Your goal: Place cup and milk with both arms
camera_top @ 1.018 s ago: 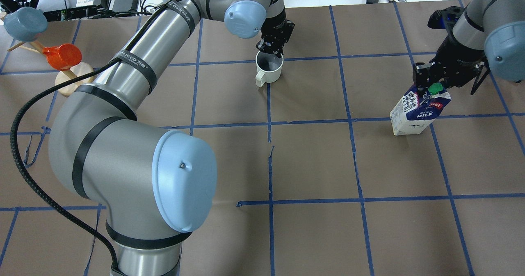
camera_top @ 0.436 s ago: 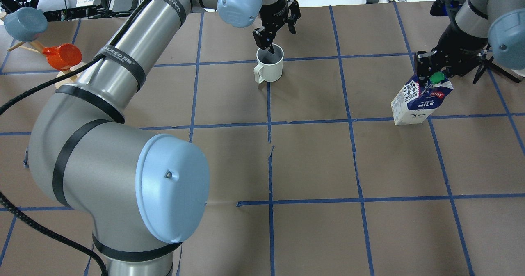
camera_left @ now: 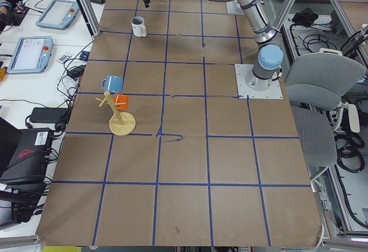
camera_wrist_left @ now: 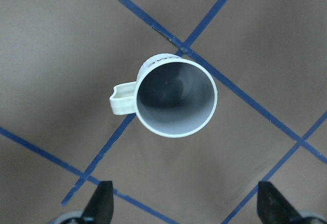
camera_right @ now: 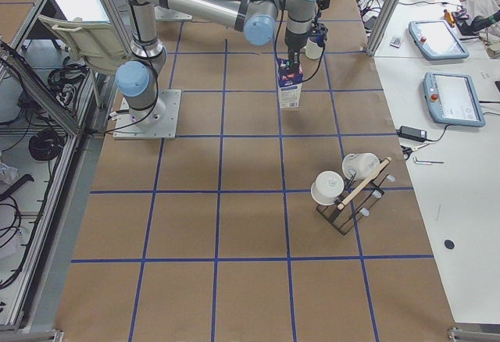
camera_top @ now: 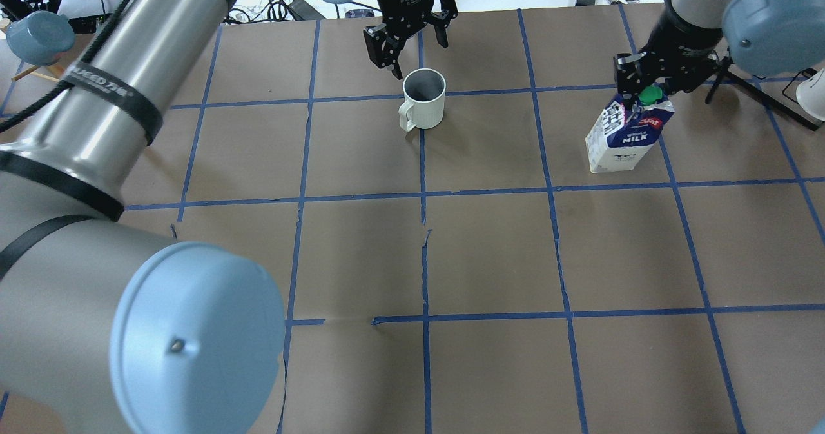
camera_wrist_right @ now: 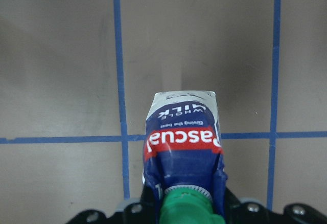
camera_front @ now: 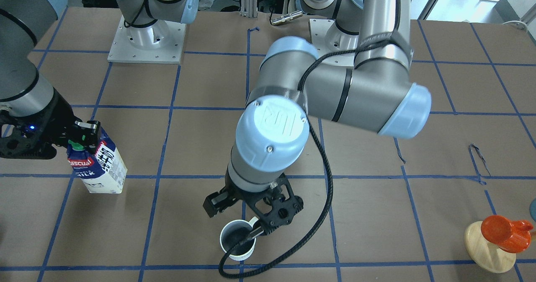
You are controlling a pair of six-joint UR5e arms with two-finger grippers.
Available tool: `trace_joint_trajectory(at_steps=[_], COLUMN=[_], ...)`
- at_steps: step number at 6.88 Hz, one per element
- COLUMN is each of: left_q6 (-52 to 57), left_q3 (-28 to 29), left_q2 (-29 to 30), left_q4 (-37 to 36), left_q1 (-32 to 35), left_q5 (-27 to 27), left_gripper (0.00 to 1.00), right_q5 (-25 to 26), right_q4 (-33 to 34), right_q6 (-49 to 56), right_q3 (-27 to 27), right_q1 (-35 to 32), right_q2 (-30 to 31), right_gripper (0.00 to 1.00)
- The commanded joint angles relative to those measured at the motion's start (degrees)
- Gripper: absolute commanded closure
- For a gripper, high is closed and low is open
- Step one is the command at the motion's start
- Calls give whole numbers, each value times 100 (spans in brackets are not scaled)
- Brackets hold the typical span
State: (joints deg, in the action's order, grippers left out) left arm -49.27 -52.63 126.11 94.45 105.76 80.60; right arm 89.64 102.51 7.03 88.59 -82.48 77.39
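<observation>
The white cup (camera_top: 424,102) stands upright on the brown table, its handle toward the robot's left; it also shows in the front view (camera_front: 238,240) and the left wrist view (camera_wrist_left: 176,96). My left gripper (camera_top: 406,34) is open and empty, hanging above and just beyond the cup; its fingertips (camera_wrist_left: 102,198) are spread wide. My right gripper (camera_top: 644,84) is shut on the gable top of the milk (camera_top: 622,140) by its green cap. The carton is upright (camera_front: 98,164) (camera_wrist_right: 184,142); I cannot tell whether its base touches the table.
A wooden stand (camera_front: 488,242) with an orange cup (camera_front: 502,227) and a blue cup (camera_top: 29,34) is at the table's left end. A black rack with white cups (camera_right: 348,190) is at the right end. Cables and boxes lie beyond the far edge.
My left gripper let go of the cup's rim, opened and rose away beyond it; the cup stayed put. My right gripper moved the milk leftward and farther from the robot.
</observation>
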Motion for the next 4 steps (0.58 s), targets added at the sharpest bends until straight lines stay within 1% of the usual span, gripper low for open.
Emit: trace_joint_trajectory(at_steps=[1,2,3,4], left_q6=[767,1092,1252,1532], left_q3=[-1094,-1770,-2482,-3028], left_q2=[-1057,-1550,-2033,-2456], left_q4=[425,417,338,242], left_q1=[-247,-405,-572,-696], left_q5=[52,61,313,368], left_gripper=[10,10,17,17], right_q5=[-8,-43,-104,-87], right_q4=[-47,-38,-38,-20], right_q6=[-463,-883,-922,-931], right_q3=[-752,-1104,-1473,-1816], right_q1=[-530,-785,-952,-1146], right_q2=[-616,-907,-1223,-1504], right_gripper=[58,58,58,58])
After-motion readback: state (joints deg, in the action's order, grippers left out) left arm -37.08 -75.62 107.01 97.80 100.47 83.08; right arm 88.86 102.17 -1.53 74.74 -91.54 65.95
